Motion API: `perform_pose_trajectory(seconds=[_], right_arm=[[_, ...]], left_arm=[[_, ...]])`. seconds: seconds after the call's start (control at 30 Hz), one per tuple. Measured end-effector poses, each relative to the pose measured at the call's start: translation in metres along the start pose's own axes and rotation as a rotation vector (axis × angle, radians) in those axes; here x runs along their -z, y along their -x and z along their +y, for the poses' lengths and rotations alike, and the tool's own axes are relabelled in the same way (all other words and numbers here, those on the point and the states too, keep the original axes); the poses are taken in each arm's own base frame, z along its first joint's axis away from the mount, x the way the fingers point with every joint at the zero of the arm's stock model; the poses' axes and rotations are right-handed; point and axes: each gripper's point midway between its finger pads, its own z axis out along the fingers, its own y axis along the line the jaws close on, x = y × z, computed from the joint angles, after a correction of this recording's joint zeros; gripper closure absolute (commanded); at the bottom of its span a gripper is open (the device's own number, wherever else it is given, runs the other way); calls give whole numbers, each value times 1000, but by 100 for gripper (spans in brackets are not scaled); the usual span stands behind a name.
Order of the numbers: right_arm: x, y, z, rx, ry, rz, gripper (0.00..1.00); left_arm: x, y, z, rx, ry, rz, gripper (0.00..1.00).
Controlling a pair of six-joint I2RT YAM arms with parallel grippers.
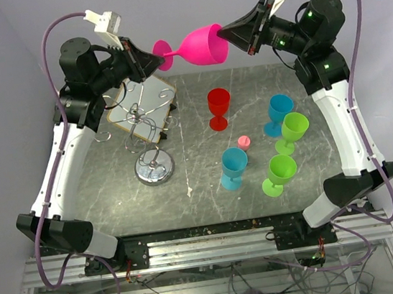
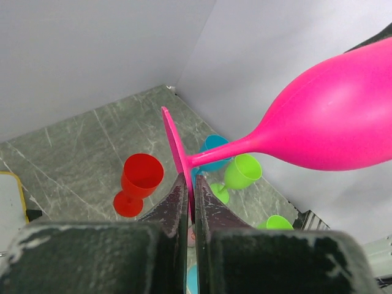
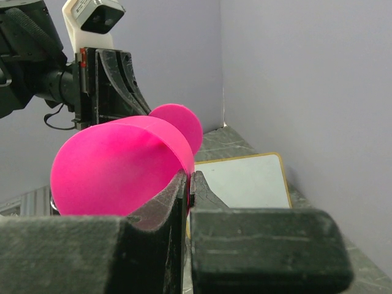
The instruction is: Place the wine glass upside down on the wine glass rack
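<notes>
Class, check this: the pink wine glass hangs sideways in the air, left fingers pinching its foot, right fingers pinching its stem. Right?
No. The right fingers pinch the pink wine glass at its bowl's rim, not its stem, as the right wrist view shows. The left fingers do pinch its foot.

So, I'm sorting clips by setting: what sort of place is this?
Probably a robotics test bench: left arm and right arm bolted to a bare metal frame, plain walls boxing in the table, and props on it, the wine glass rack and coloured glasses.
</notes>
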Motion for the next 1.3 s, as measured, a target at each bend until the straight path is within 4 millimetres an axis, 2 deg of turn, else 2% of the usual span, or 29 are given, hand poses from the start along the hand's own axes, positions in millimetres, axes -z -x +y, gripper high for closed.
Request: perform_pose_trajectory(seconds=[0.1, 0.13, 0.27, 0.33, 0.4, 0.5, 0.63, 0.7, 0.8, 0.9, 1.03, 1.17, 1.3], right_arm=[[0, -3, 0, -4, 1, 5, 100], [1, -3, 1, -4, 1, 5, 97], [1, -2, 3, 9, 5, 5, 78], [2, -2, 5, 20, 8, 7, 63], [3, -3, 5, 28, 5, 13, 52], [5, -4, 4, 48, -9, 20, 43], [9, -6, 1, 77, -38, 34, 37], [12, -6, -1, 98, -60, 43, 25], [20, -5, -4, 132, -103, 57, 11], [32, -2, -5, 183, -156, 73, 0], [47, -8, -7, 236, -211, 115, 0], [61, -33, -15, 273, -263, 192, 0], [73, -85, -31, 267, -312, 309, 0]], left_arm=[[-1, -1, 3, 15, 16, -3, 93], [0, 0, 4, 16, 19, -5, 93], [3, 5, 3, 6, 41, -27, 93], [8, 10, 4, -9, 65, -42, 93], [14, 15, 4, -25, 92, -57, 93], [26, 22, 4, -53, 134, -77, 93], [45, 32, 10, -94, 199, -103, 93], [59, 39, 18, -126, 255, -119, 93], [84, 53, 30, -205, 362, -147, 93], [118, 74, 37, -323, 484, -185, 93], [172, 104, 37, -486, 666, -242, 93], [233, 130, 30, -631, 866, -299, 93], [289, 141, 30, -729, 1087, -311, 93]])
